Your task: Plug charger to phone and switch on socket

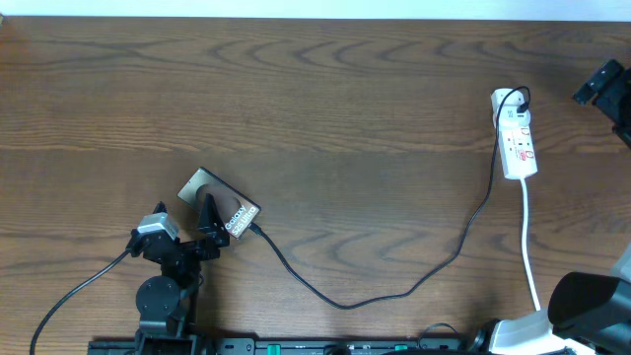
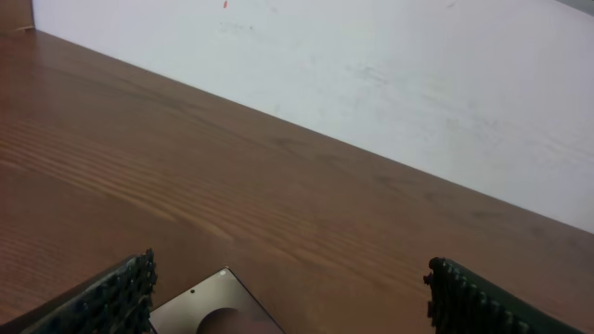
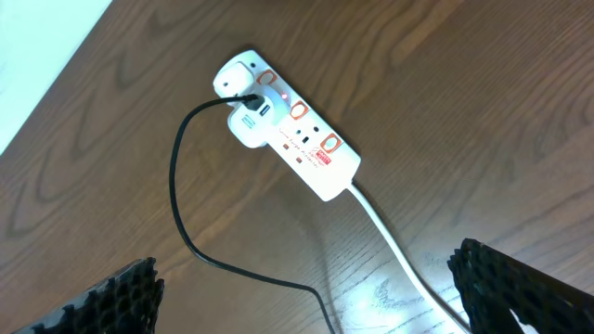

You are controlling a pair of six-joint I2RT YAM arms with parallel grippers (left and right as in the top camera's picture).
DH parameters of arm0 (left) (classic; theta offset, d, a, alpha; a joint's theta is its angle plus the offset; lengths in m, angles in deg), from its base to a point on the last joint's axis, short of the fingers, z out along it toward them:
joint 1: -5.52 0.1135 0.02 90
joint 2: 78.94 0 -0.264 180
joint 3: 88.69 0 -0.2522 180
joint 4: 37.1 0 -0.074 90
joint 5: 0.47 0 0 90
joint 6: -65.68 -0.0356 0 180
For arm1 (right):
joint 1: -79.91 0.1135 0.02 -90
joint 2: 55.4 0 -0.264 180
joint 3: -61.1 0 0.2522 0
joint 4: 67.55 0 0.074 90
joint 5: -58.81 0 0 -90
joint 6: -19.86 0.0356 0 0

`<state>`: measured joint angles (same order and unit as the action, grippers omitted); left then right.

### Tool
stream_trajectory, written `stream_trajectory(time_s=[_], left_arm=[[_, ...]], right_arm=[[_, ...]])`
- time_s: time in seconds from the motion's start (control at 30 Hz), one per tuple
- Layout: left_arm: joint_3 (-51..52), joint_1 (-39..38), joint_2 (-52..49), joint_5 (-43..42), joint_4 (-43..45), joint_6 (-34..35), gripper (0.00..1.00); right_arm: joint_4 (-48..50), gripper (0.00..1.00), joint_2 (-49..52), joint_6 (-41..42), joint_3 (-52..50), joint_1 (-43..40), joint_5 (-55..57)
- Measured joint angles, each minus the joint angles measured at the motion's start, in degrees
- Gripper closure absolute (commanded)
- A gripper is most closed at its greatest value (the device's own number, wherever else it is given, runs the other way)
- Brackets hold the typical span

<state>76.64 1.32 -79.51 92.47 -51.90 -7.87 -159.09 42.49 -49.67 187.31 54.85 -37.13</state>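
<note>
The phone (image 1: 219,203) lies tilted on the wooden table at lower left; its corner shows in the left wrist view (image 2: 223,308). The charger cable (image 1: 394,293) runs from the phone's right end across the table up to the socket (image 1: 517,138), a white power strip at the right. In the right wrist view the cable (image 3: 181,186) is plugged into the socket (image 3: 292,125), where a red light glows. My left gripper (image 2: 288,301) is open over the phone. My right gripper (image 3: 311,297) is open and empty, high to the right of the socket.
The socket's white cord (image 1: 529,247) runs down toward the front edge at right. A white wall (image 2: 390,83) lies beyond the table's far edge. Arm bases (image 1: 158,296) stand at the front edge.
</note>
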Motion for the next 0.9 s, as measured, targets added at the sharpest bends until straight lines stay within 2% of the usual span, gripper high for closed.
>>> stream_trajectory(time_s=[0.57,0.7,0.9], left_arm=[[0.0,0.0,0.0,0.0,0.0,0.0,0.09],[0.0,0.0,0.0,0.0,-0.1,0.0,0.09],[-0.2,0.0,0.0,0.0,-0.3,0.0,0.09]], right_arm=[[1.9,0.01,0.0,0.0,-0.2,0.0,0.2],[11.0,0.01,-1.0,0.0,-4.9,0.9,0.5],[35.4,0.01,-7.8,0.2,-25.1,7.2,0.7]])
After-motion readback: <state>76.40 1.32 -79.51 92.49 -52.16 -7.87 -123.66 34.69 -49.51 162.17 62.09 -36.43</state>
